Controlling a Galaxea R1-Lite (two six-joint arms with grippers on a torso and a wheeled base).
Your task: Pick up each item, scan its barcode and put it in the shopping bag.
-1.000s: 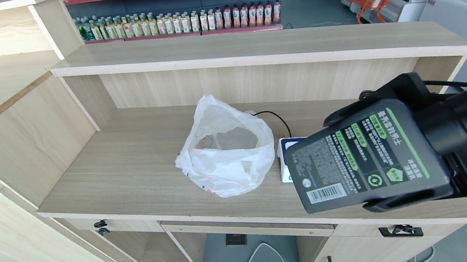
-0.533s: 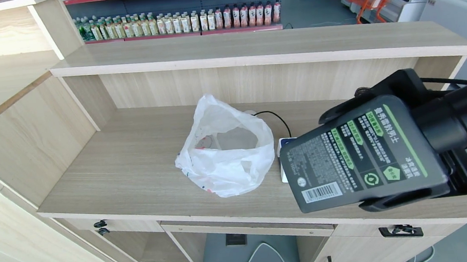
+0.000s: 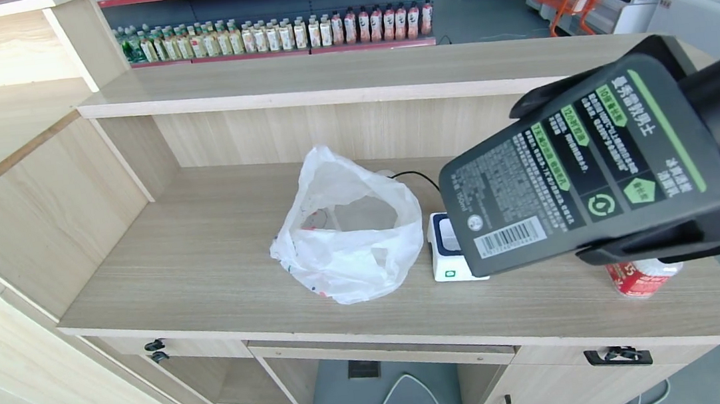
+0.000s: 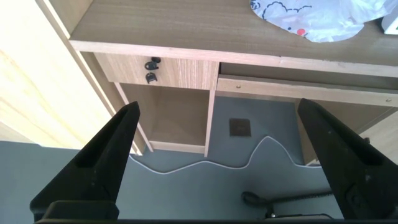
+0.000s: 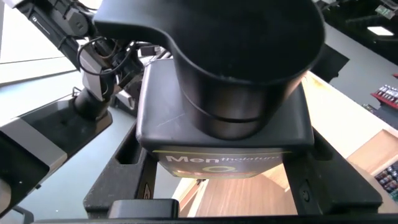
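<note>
Black right fingers (image 3: 539, 96) clamp dark bottle (image 3: 587, 165)

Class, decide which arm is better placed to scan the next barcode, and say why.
Right. The right gripper clamps the dark bottle near the scanner, barcode showing; the left gripper hangs open in front of the counter.

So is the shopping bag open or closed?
Open. The shopping bag sits on the counter with its mouth spread wide, so the head view looks right inside it.

scanner (image 3: 449, 253) right of bag (image 3: 346, 230)
</note>
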